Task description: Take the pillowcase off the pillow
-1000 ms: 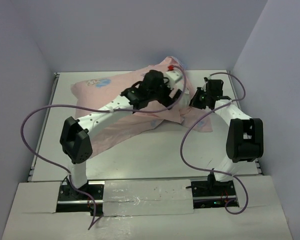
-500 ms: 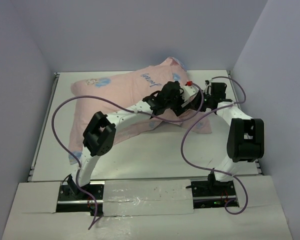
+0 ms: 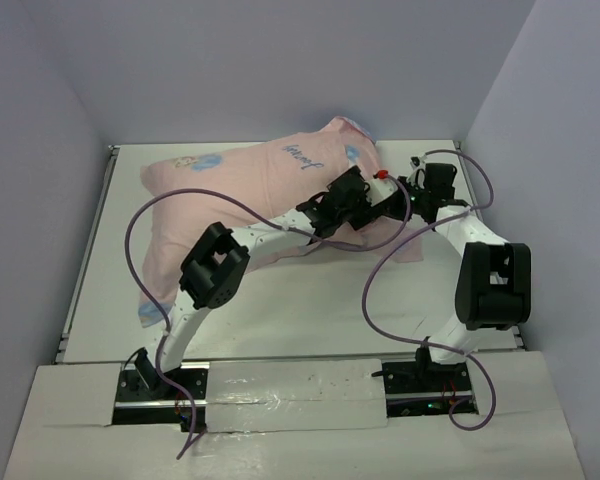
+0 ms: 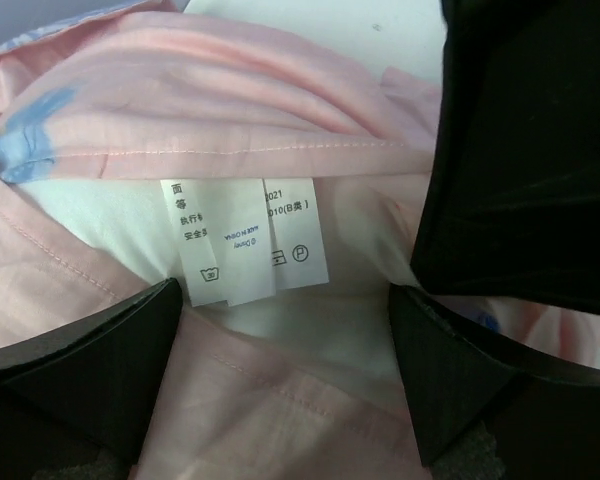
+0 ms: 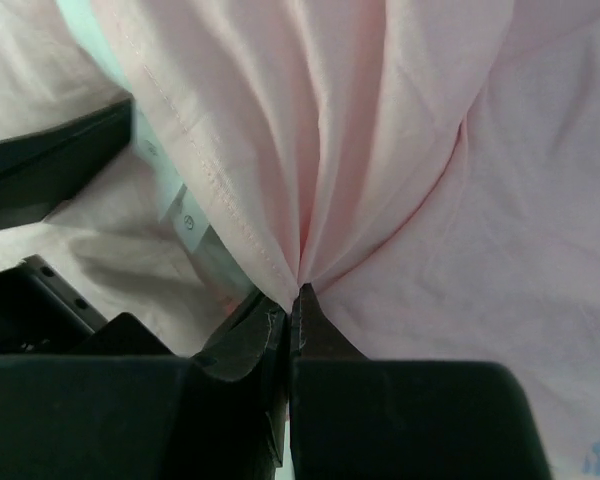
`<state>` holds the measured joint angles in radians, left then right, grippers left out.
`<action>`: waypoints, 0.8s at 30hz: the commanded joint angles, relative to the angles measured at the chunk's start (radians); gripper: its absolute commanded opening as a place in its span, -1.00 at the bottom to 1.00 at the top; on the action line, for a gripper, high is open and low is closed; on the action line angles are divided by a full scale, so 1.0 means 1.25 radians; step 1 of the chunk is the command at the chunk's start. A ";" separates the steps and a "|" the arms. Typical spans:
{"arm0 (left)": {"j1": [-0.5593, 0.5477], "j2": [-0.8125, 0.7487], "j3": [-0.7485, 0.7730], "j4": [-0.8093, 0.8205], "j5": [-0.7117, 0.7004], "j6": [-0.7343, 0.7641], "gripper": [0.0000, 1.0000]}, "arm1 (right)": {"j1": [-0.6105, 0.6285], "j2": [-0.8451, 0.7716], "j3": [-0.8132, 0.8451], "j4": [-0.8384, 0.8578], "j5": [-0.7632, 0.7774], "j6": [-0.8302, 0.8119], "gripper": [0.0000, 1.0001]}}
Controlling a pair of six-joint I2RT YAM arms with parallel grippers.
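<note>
While the surface [image 3: 310, 310] carries the pillowcase [image 3: 240, 180] at its far side, pillow [image 4: 320, 325] inside, we're working the opening: right gripper [image 5: 295, 300] pinches a pillowcase fold, left gripper [image 4: 283, 300] spread above the care label [image 4: 245, 245]. Next, we reckon: left clamps pillow, right peels fabric off.

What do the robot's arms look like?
The left arm and the right arm are both white tubes with chunky black joints. A thin purple cable loops loosely beside each one. Their jaws are black and blocky.

Left hand [image 4: 285, 315] spread wide; right hand [image 5: 294, 296] pinched tight; both arms outstretched
</note>
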<state>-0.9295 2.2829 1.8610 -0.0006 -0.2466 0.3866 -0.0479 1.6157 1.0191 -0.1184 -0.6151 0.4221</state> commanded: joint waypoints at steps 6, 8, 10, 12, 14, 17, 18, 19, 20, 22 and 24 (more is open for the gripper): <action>0.028 0.072 -0.010 0.119 -0.126 -0.031 -1.00 | 0.021 -0.100 -0.024 0.024 -0.079 0.015 -1.00; 0.033 0.064 -0.008 0.250 -0.276 -0.045 -1.00 | 0.021 -0.116 -0.025 0.021 -0.063 0.011 -1.00; 0.040 0.038 0.045 0.293 -0.359 -0.052 -1.00 | 0.021 -0.122 -0.024 0.006 -0.029 0.006 -1.00; 0.042 -0.017 0.077 0.308 -0.444 -0.048 -1.00 | 0.021 -0.130 -0.015 -0.029 0.053 -0.005 -1.00; 0.043 -0.078 0.077 0.349 -0.471 -0.042 -1.00 | 0.021 -0.134 -0.007 -0.074 0.128 -0.016 -1.00; 0.058 -0.161 0.059 0.377 -0.529 -0.033 -1.00 | 0.020 -0.140 0.003 -0.128 0.282 -0.013 -1.00; 0.070 -0.189 0.037 0.392 -0.541 -0.032 -1.00 | 0.020 -0.139 0.008 -0.140 0.320 -0.003 -1.00; 0.076 -0.220 0.012 0.389 -0.531 -0.032 -1.00 | 0.016 -0.133 0.012 -0.149 0.386 0.003 -1.00; 0.082 -0.254 -0.018 0.413 -0.530 -0.047 -1.00 | 0.014 -0.127 0.014 -0.157 0.406 0.006 -1.00; 0.108 -0.351 -0.091 0.364 -0.488 -0.083 -1.00 | -0.001 -0.104 0.024 -0.167 0.417 0.018 -1.00; 0.143 -0.447 -0.134 0.281 -0.457 -0.172 -1.00 | -0.018 -0.084 0.039 -0.169 0.405 0.021 -1.00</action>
<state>-0.8970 2.0026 1.7035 0.2642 -0.6827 0.2630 -0.0093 1.4879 1.0420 -0.1883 -0.2821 0.4557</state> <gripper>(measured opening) 0.038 0.011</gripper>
